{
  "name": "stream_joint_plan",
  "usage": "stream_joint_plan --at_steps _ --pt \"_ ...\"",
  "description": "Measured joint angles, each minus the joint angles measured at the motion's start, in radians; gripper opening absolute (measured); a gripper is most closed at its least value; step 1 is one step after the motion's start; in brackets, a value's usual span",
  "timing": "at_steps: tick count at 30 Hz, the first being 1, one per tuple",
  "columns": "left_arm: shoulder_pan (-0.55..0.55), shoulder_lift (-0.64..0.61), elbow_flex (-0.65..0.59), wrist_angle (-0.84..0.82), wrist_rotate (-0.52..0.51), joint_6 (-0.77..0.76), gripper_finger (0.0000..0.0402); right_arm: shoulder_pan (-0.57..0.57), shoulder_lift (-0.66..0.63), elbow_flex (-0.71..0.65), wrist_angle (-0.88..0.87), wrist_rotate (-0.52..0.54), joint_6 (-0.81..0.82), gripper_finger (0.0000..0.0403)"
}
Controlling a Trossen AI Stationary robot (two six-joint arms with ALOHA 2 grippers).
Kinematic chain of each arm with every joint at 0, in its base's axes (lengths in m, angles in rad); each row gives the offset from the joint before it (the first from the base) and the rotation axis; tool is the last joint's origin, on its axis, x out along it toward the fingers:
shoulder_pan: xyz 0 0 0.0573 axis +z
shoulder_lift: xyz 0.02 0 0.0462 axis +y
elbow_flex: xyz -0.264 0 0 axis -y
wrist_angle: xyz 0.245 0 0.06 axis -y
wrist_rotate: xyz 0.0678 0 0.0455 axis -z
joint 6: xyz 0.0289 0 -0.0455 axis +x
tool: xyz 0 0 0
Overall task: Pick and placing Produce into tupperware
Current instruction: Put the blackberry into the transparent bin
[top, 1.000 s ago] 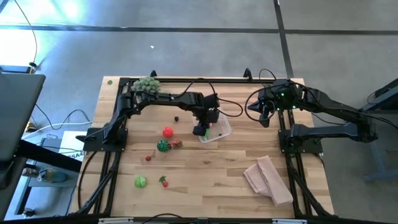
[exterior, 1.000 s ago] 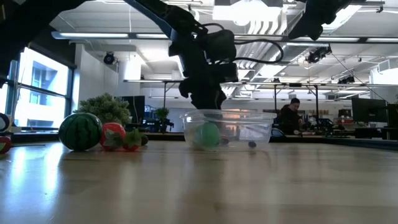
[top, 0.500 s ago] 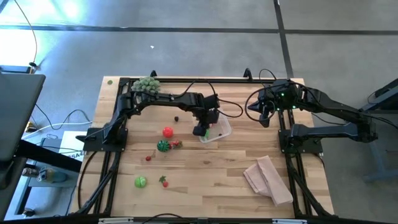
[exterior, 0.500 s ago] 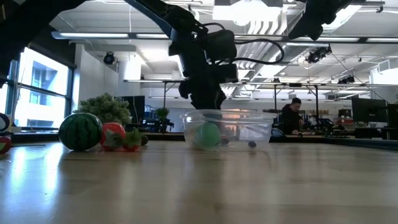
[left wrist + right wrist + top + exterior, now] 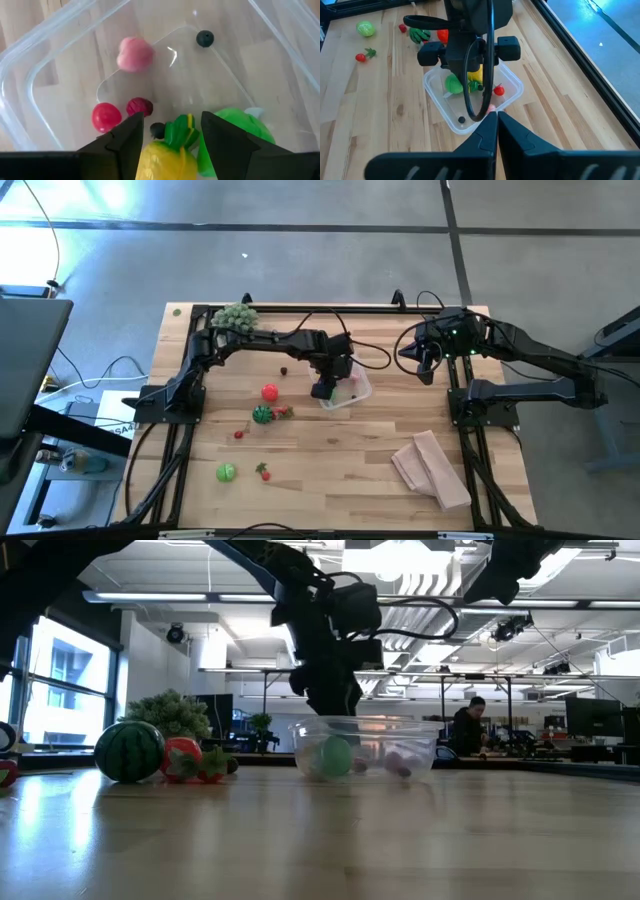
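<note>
Clear tupperware mid-table holds several small produce pieces.

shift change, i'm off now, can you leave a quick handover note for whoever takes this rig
Left gripper: open over the tupperware, yellow piece under it.
Right gripper: shut, parked at the table's far right, holding nothing.
Done: pink, two red, green, yellow and small dark pieces are in the tupperware.
Left: red ball, watermelon, green ball and small red bits on the table.
</note>
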Motion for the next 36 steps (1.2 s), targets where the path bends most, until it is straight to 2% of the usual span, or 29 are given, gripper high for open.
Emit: stream_joint_plan --at_steps 11,19,23,29,32,36 --pt "0.01 -0.073 0.146 -0.265 -0.016 -0.025 0.017 0.0 0.0 0.0 0.0 0.0 0.0 0.0004" --pt "0.086 -0.201 0.148 -0.477 0.074 -0.082 0.0154 0.0 0.0 0.0 0.0 0.0 0.0 0.0004" --pt "0.138 -0.249 0.082 -0.469 0.091 -0.105 0.0149 0.0 0.0 0.0 0.0 0.0 0.0 0.0004" --pt "0.205 -0.286 -0.126 -0.365 0.12 -0.105 0.015 0.0 0.0 0.0 0.0 0.0 0.0 0.0004" --pt "0.221 -0.302 -0.241 -0.264 0.075 -0.127 0.015 0.0 0.0 0.0 0.0 0.0 0.0 0.0004" --pt "0.218 -0.305 -0.33 -0.2 -0.034 -0.198 0.015 0.0 0.0 0.0 0.0 0.0 0.0 0.0004"
